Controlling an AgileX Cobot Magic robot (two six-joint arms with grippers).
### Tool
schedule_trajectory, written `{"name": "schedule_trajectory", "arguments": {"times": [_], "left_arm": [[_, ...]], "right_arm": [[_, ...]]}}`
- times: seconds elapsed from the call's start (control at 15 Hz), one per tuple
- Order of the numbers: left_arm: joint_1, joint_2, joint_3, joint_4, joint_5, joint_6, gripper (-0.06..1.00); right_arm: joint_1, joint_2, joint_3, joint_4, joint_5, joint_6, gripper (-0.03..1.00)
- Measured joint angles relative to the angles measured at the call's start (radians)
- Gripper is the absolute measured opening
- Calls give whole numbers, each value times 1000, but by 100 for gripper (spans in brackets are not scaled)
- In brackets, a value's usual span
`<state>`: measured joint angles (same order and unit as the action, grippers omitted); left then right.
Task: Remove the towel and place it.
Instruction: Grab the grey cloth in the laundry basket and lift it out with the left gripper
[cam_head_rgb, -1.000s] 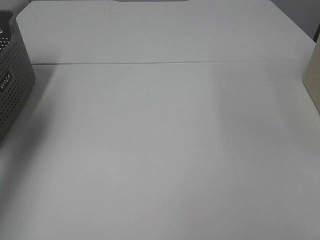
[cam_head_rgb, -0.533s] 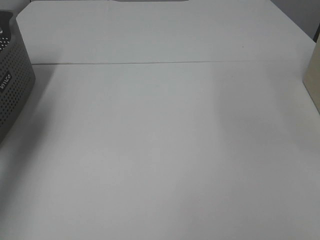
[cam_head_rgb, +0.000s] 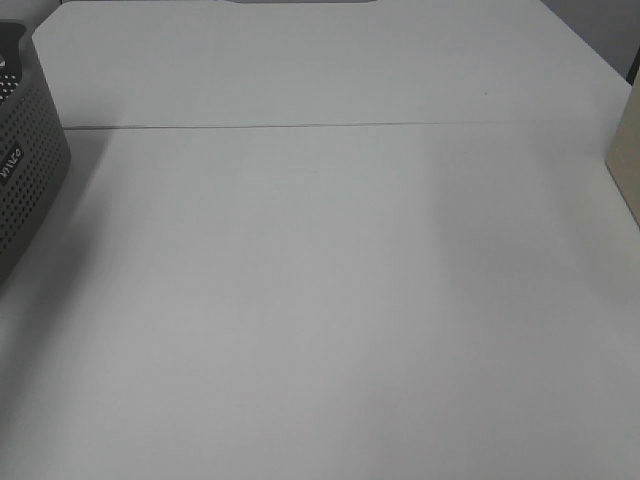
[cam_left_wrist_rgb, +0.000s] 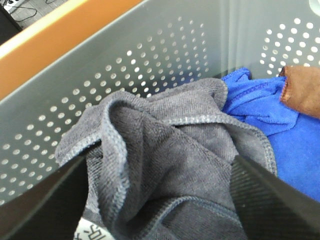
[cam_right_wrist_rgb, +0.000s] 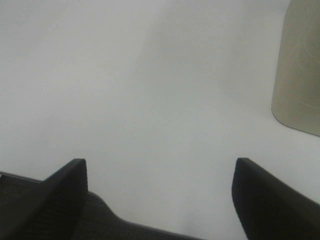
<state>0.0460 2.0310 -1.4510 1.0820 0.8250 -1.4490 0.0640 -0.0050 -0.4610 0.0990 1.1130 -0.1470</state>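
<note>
Inside the basket (cam_left_wrist_rgb: 125, 70), the left gripper (cam_left_wrist_rgb: 159, 162), jaws wide, straddled the towel (cam_left_wrist_rgb: 150, 125); closing could also snag the blue cloth (cam_left_wrist_rgb: 300, 150) there. The right gripper (cam_right_wrist_rgb: 160, 167), outside, gaped wide.

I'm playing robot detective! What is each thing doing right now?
towel, crumpled in the basket.
blue cloth, bunched beside the towel.
brown cloth, touching the blue cloth.
basket, upright, holding the cloths.
left gripper, open, fingers astride the towel.
right gripper, open and empty above the table.
</note>
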Motion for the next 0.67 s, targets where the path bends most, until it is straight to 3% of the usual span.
{"name": "schedule_trajectory", "arguments": {"times": [0.2,0.27,0.33,0.4,0.67], "left_arm": [[0,1,0,23,38,-12,55],[0,1,0,36,55,-16,42],[0,1,0,36,58,-18,12],[0,1,0,27,52,-19,2],[3,1,0,-15,-15,-12,0]], "right_arm": [[0,0,0,0,0,0,76],[0,0,0,0,0,0,76],[0,0,0,0,0,0,76],[0,0,0,0,0,0,76],[0,0,0,0,0,0,76]]}}
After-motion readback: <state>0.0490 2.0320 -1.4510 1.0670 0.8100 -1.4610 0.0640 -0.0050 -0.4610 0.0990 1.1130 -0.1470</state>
